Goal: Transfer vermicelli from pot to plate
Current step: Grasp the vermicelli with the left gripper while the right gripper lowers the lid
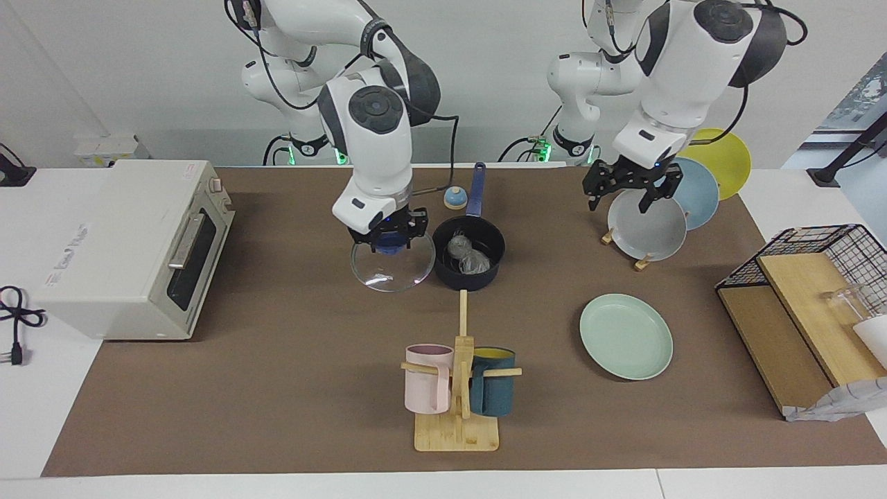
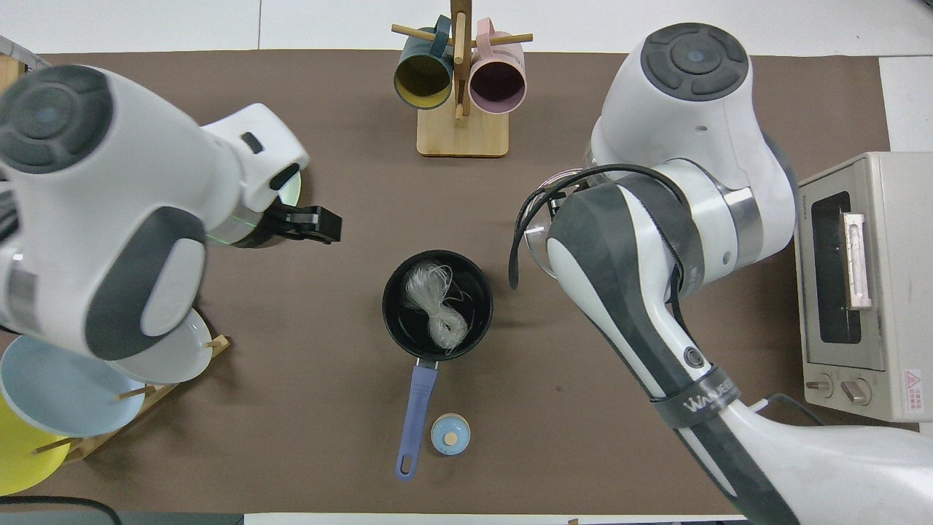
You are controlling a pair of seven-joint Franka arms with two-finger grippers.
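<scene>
The pot (image 1: pixel 469 255) stands open at mid-table, its blue handle (image 1: pixel 476 190) pointing toward the robots. One vermicelli bundle lies inside it; it also shows in the overhead view (image 2: pixel 436 302). My right gripper (image 1: pixel 388 242) is shut on the blue knob of a glass lid (image 1: pixel 393 269) and holds it well above the table beside the pot, toward the right arm's end. My left gripper (image 1: pixel 624 190) is open and hangs high between the mint-green plate and the pot. The mint-green plate (image 1: pixel 626 336) lies flat, farther from the robots than the pot, toward the left arm's end.
A toaster oven (image 1: pixel 132 242) stands at the right arm's end. A mug rack (image 1: pixel 457 388) stands farther out than the pot. A plate rack holds grey, light blue (image 1: pixel 700 190) and yellow plates. A wire basket (image 1: pixel 818 277) and a small blue knobbed disc (image 1: pixel 454 199) are also there.
</scene>
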